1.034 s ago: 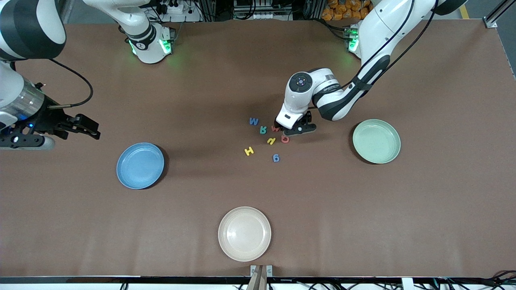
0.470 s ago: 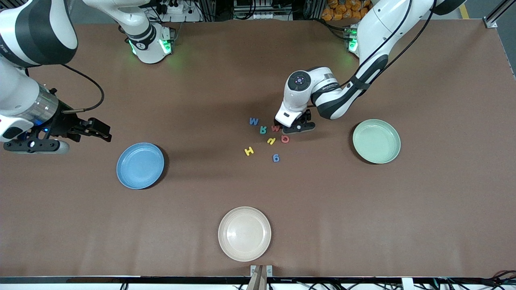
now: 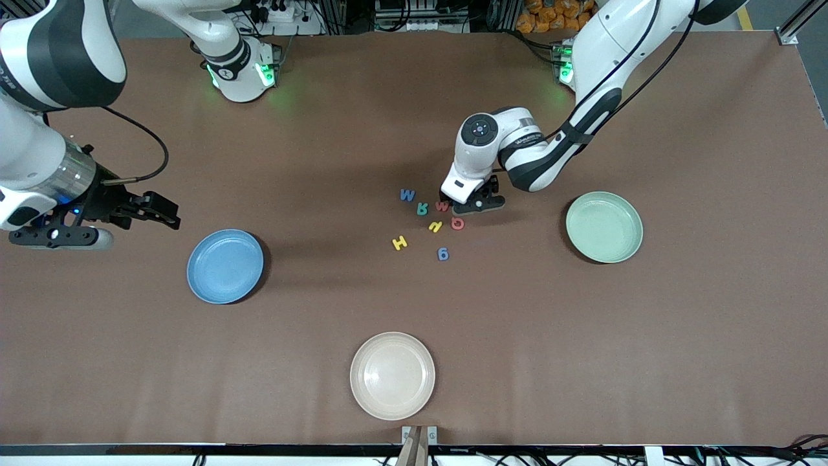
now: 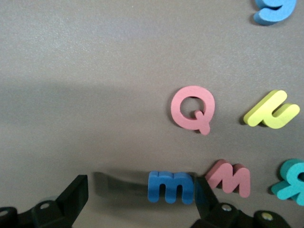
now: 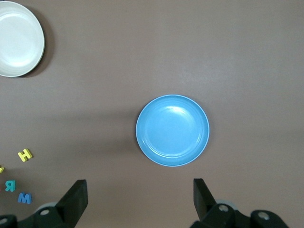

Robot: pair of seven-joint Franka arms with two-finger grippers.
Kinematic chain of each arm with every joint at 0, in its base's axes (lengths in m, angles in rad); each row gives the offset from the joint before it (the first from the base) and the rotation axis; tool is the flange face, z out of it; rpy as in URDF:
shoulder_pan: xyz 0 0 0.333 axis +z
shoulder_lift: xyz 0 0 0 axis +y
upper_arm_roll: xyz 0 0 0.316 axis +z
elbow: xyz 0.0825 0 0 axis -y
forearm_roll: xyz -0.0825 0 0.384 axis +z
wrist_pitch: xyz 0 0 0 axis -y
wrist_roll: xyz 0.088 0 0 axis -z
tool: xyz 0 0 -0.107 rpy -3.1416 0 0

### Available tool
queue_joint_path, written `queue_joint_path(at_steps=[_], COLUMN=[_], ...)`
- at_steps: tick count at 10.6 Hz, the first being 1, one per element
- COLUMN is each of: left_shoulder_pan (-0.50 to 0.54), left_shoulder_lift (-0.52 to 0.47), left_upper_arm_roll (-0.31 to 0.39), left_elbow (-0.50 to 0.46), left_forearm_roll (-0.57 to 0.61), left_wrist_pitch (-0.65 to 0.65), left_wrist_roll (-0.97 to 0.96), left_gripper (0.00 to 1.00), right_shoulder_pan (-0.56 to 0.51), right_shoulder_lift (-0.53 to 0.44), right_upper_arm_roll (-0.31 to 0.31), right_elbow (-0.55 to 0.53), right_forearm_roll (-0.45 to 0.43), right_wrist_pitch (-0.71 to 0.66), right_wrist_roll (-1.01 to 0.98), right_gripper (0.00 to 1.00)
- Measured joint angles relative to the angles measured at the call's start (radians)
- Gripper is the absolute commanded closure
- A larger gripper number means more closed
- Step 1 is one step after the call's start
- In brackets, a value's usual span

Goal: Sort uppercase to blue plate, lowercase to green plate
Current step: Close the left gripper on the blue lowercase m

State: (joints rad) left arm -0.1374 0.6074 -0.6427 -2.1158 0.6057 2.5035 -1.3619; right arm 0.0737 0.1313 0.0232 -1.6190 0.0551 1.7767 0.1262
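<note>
Beside the red m (image 4: 229, 177), the left gripper (image 4: 142, 199) has barely moved, jaws wide around the blue m (image 4: 170, 186), not yet grasped; the right gripper (image 3: 152, 208) has swung toward the blue plate (image 3: 225, 266), jaws wide, empty.

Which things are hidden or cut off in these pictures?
- Blue m: hidden in the front view under the left end effector.
- Teal R: cut by the left wrist view's edge.
- Blue g: cut by that view's edge.
- Green plate: absent from both wrist views.
</note>
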Motion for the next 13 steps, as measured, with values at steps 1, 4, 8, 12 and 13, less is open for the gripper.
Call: queue_joint_path(at_steps=[1, 4, 8, 12, 13], left_shoulder_pan=[-0.004, -0.011, -0.011, -0.013, -0.015], left_shoulder_lift=[0.0, 0.001, 0.001, 0.006, 0.007], left_upper_arm_roll=[0.0, 0.0, 0.0, 0.0, 0.0], left_elbow=[0.0, 0.0, 0.001, 0.002, 0.006], left_forearm_roll=[0.0, 0.0, 0.0, 0.002, 0.002], left_wrist_pitch=[0.0, 0.0, 0.001, 0.001, 0.002], left_wrist_roll=[0.0, 0.0, 0.0, 0.0, 0.0], left_gripper=[0.02, 0.03, 0.16, 0.22, 0.26], right_shoulder_pan=[0.0, 0.0, 0.0, 0.0, 0.0], right_shoulder_lift=[0.003, 0.008, 0.008, 0.008, 0.008], right_upper_arm_roll=[0.0, 0.0, 0.0, 0.0, 0.0], right_elbow=[0.0, 0.0, 0.0, 0.0, 0.0], right_forearm_roll=[0.0, 0.0, 0.0, 0.0, 0.0], right_wrist_pitch=[0.004, 0.01, 0.013, 0.013, 0.013], right_wrist_roll=[0.0, 0.0, 0.0, 0.001, 0.001], right_gripper=[0.02, 0.02, 0.02, 0.02, 0.02])
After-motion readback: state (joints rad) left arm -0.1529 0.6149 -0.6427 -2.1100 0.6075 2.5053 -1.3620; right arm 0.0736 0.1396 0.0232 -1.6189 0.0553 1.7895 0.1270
